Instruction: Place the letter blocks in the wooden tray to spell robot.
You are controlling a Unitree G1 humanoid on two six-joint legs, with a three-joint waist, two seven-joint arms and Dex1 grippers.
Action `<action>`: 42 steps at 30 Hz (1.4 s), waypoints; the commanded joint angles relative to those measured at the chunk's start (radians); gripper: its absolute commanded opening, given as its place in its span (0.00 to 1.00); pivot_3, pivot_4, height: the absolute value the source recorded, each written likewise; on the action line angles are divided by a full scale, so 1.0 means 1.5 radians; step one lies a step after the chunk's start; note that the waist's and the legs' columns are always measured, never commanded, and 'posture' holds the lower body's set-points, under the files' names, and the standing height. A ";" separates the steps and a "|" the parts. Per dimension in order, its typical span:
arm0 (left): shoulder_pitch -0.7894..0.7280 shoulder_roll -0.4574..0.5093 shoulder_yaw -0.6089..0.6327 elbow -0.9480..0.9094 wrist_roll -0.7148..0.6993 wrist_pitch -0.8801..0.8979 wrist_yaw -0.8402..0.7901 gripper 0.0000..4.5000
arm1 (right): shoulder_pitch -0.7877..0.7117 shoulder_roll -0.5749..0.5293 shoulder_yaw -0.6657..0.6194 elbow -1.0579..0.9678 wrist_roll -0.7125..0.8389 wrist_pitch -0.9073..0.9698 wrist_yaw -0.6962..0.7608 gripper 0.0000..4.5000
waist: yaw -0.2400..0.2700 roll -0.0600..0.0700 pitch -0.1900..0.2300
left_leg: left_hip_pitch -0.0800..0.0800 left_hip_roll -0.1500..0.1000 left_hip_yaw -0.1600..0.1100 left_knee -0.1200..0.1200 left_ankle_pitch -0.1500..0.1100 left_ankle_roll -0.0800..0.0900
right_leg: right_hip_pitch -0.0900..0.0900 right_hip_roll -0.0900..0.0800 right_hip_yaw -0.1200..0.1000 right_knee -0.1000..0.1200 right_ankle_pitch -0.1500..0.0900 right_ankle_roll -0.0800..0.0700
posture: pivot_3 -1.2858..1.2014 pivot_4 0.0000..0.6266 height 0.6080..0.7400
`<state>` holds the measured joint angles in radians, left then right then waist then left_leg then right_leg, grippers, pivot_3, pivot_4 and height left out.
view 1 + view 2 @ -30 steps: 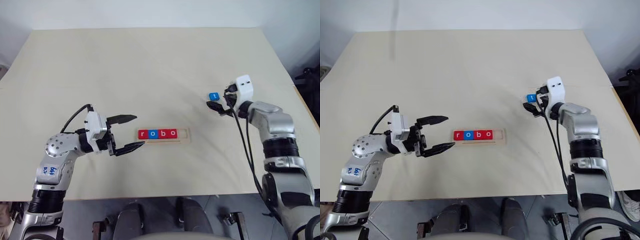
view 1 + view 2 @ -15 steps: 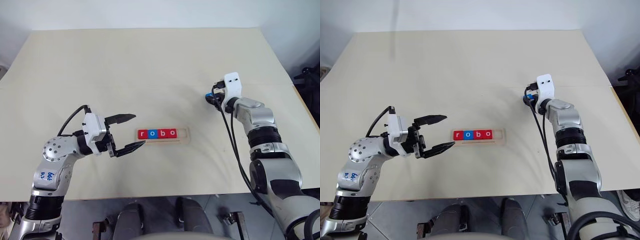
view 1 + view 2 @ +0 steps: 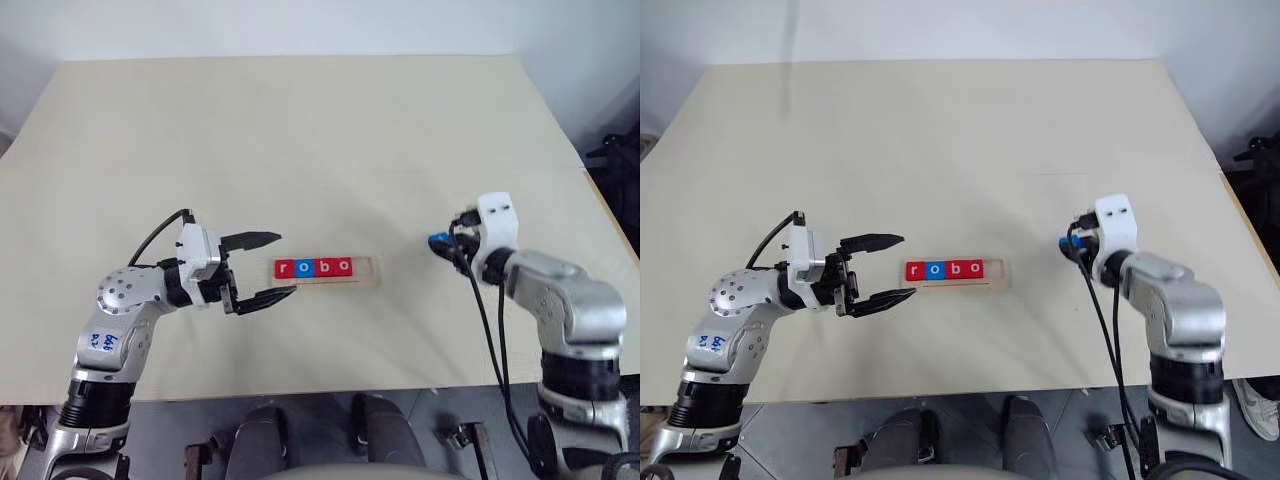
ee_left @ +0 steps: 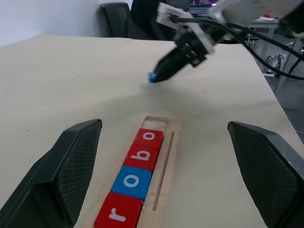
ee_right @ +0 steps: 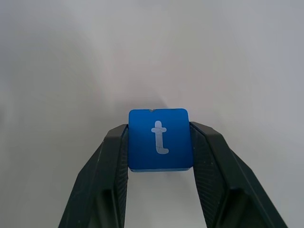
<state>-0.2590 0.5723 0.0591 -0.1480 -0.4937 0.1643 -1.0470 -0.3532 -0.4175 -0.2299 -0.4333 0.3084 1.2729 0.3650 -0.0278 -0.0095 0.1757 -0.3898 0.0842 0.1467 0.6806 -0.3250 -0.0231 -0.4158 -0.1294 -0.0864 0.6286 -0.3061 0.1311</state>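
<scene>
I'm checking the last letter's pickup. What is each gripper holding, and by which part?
The right gripper pinches the blue t block by its two opposite side edges. The left gripper is open and holds nothing.

From my head views the blue t block (image 3: 437,241) is a mere speck at the right gripper (image 3: 441,243), its letter unreadable. In the left wrist view the red r block (image 4: 116,216) is cut off by the picture's edge.

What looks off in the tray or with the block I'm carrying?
Nothing stands out. The r, o, b, o blocks sit straight in the wooden tray, last slot free. The right gripper holds the blue t block squarely; the left gripper waits open beside the tray.
</scene>
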 commanded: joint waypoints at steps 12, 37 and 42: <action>-0.020 0.007 0.008 0.019 -0.008 -0.010 -0.050 1.00 | -0.020 -0.169 0.024 0.039 0.080 -0.054 0.181 0.93 | 0.002 0.000 0.000 | 0.000 -0.001 0.000 0.000 -0.001 0.002 | 0.000 -0.001 0.000 -0.001 0.001 0.000 | 0.52 0.24 1.00; 0.023 0.011 0.017 -0.039 -0.016 0.000 -0.019 1.00 | -0.231 -0.272 0.314 0.595 -0.149 -0.759 0.690 0.57 | 0.000 -0.001 0.000 | 0.001 0.000 0.002 0.002 -0.001 0.001 | 0.001 -0.001 0.001 -0.001 0.001 0.001 | 0.52 0.24 1.00; 0.024 0.014 0.020 -0.041 -0.017 0.002 -0.015 1.00 | -0.248 -0.259 0.310 0.571 -0.144 -0.739 0.691 0.32 | 0.000 -0.001 0.000 | 0.001 0.000 0.002 0.002 -0.001 0.001 | 0.001 -0.001 0.001 -0.001 0.001 0.001 | 0.52 0.24 1.00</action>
<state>-0.2257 0.5852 0.0679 -0.1795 -0.5001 0.1700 -1.0727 -0.7076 -0.8166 0.2370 0.4634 0.0871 0.1445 1.3862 -0.0273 -0.0103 0.1762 -0.3878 0.0836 0.1494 0.6833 -0.3262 -0.0209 -0.4142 -0.1302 -0.0844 0.6274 -0.3047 0.1328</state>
